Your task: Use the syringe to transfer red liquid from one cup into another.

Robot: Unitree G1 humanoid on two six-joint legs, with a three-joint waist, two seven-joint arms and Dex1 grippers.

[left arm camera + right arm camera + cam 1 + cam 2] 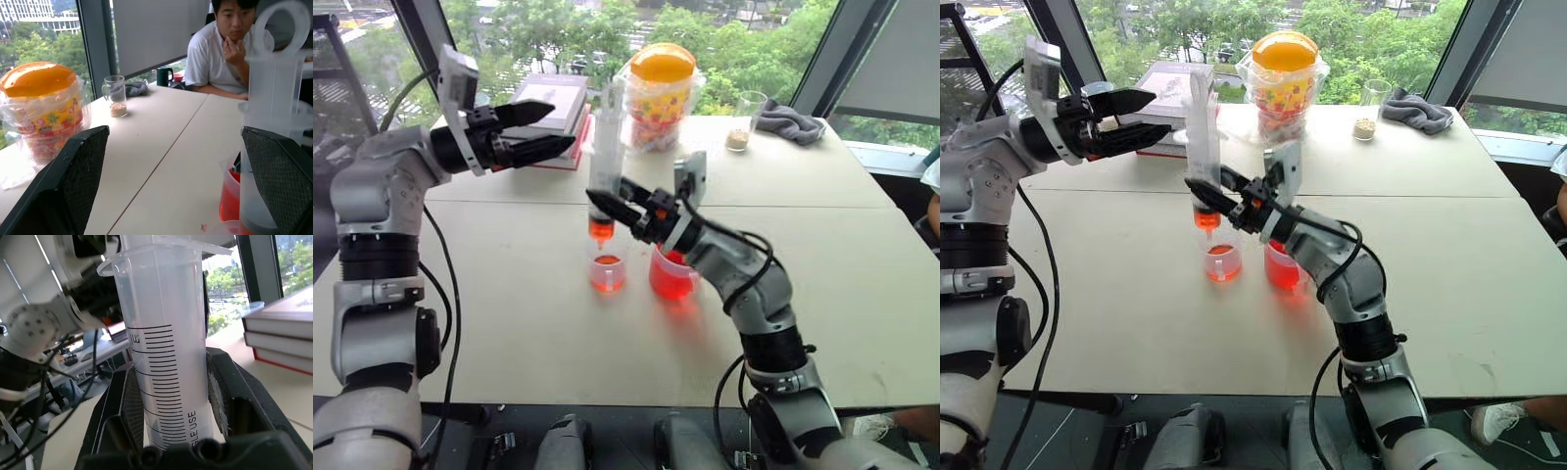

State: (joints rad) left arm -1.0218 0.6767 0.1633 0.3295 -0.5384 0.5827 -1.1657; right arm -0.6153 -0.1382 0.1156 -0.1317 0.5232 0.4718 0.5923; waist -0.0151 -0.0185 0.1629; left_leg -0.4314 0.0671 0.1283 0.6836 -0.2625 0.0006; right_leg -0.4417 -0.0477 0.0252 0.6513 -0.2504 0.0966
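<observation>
My right gripper [607,204] is shut on the lower barrel of the syringe [605,157], which it holds upright with the tip down. The graduated barrel [168,362] sits between its two pads. Red liquid [600,230] fills the bottom of the syringe, just above the small narrow cup [607,272], which holds a little red liquid too. The wider handled beaker [673,277], about a third full of red liquid, stands right beside it under my right wrist. My left gripper [543,127] is open and empty, raised to the left of the syringe's plunger top [281,29].
At the back of the table [509,323] are a stack of books [553,108], an orange-lidded jar in a plastic bag [661,93], a glass with grains [744,122] and a grey cloth [790,122]. A person [230,44] sits at the far right.
</observation>
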